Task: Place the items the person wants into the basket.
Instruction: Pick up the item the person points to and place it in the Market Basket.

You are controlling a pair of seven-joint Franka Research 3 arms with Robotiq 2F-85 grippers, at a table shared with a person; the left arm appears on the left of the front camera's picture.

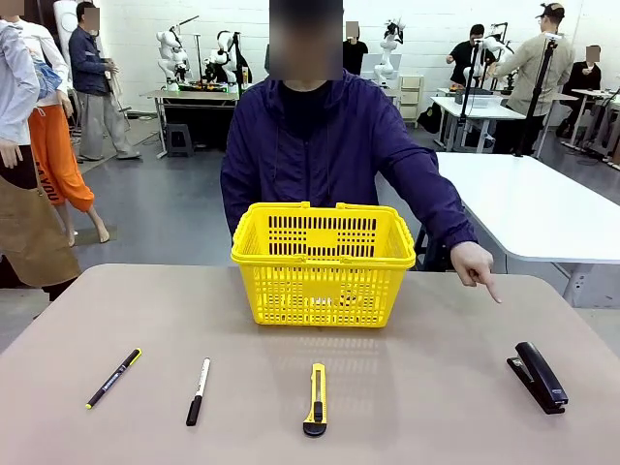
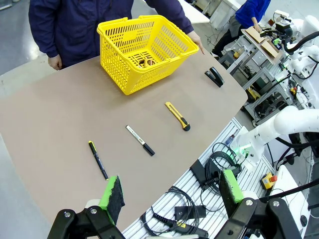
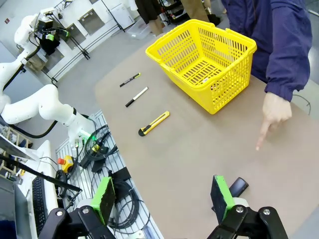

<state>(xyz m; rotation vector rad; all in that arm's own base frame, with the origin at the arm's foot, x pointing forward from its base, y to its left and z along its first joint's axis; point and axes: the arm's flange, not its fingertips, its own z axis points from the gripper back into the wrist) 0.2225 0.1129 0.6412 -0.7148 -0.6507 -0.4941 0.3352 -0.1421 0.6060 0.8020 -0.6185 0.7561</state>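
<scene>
Front: the person's hand (image 1: 475,263) beside the basket (image 1: 323,263) points a finger at the stapler (image 1: 539,376) lying off to the basket's right. Left wrist: the left gripper (image 2: 172,184) gapes empty, well short of the basket. Right wrist: the right gripper (image 3: 162,188) gapes empty too, stapler close by.

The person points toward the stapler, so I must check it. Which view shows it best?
The front view: the stapler lies whole on the table, near the person's pointing hand. The left wrist view shows it small and far. In the right wrist view the right gripper hides most of it.
</scene>
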